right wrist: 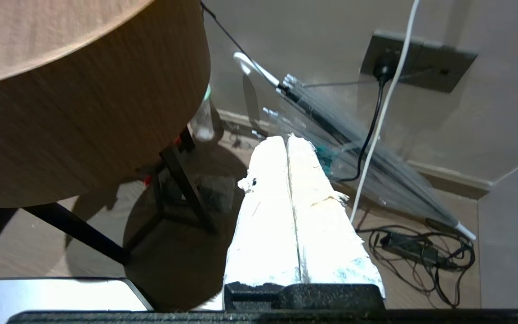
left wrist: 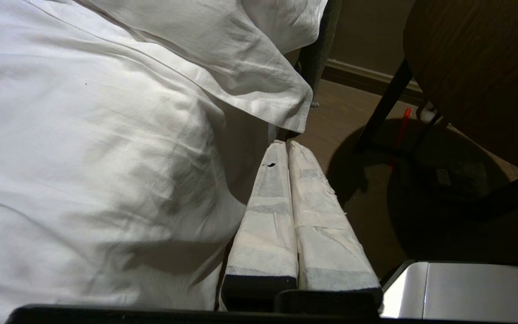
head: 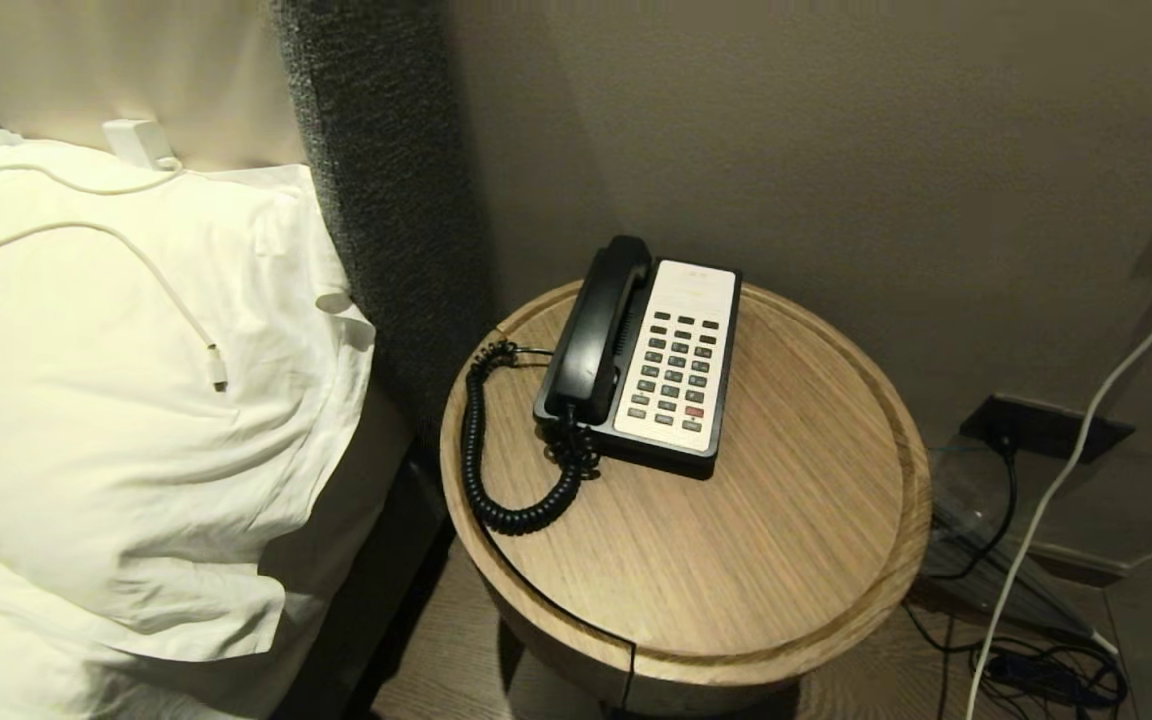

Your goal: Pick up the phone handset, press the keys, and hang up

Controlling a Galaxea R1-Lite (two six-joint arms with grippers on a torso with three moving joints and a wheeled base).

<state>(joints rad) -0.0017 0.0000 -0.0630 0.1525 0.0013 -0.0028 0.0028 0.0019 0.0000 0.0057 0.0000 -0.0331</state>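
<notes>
Phone handset: the phone handset [head: 596, 330] is lying in its cradle along the left side of the phone base [head: 681, 455], untouched, with its coiled cord [head: 481, 450] looping out over the bench top towards the bed.
Keys: the keys [head: 678, 365] are sitting in rows on the white faceplate, to the right of the handset, with one red button low in the block; nothing is covering them.
Bench: the round wooden bench [head: 736, 560] is carrying only the phone, which is sitting towards the back, near the wall.
Left gripper: the left gripper [left wrist: 288, 145] is hanging low beside the bed, below bench height, its taped jaws pressed together and holding nothing.
Right gripper: the right gripper [right wrist: 287, 139] is hanging low on the far side of the bench drum, its taped jaws also pressed together and empty.
Left side: a white pillow [head: 136, 400] and a grey upholstered headboard [head: 376, 180] are crowding the bench's left edge; a white charging cable [head: 186, 310] is lying across the pillow.
Right side: a folded clear umbrella [right wrist: 353, 153] is leaning against the wall, beneath a wall socket [head: 1041, 425] with a black plug in it; a white cable [head: 1086, 430] is hanging down past it, and tangled black leads [right wrist: 421, 252] are lying on the floor.
Under the bench: dark legs [right wrist: 182, 180] are standing beneath the drum.
</notes>
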